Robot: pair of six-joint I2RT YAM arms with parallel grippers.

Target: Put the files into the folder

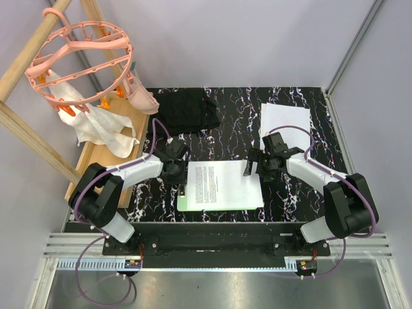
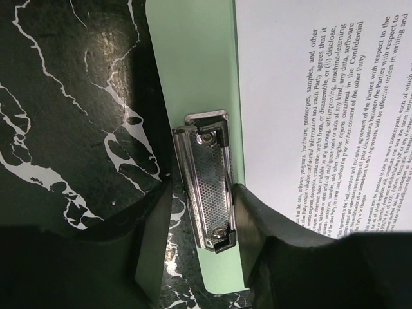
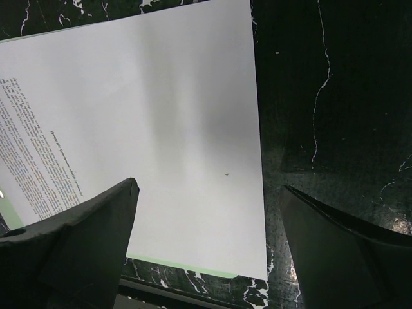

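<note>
Directly between the partly open fingers of the left hand [image 2: 203, 196], which holds nothing, the small silver-and-dark metal clip [image 2: 207, 174] is seen, its length running along the gap between the pads. The clip is fixed at the left short edge of the flat light-green rectangular folder [image 2: 193, 77], whose long axis is laid left to right across the black marbled table [image 1: 283, 199]. On the folder a white sheet printed with dense black text [image 2: 290, 96] is spread. Its edge appears to stop just beside the clip rather than under it. Over the folder's opposite short edge the right hand [image 3: 207, 187] is poised, wide open and empty. Beyond the folder's far right corner a stack of blank white sheets [image 1: 283, 112] is seen. The left hand is judged the nearer for working the clip.
</note>
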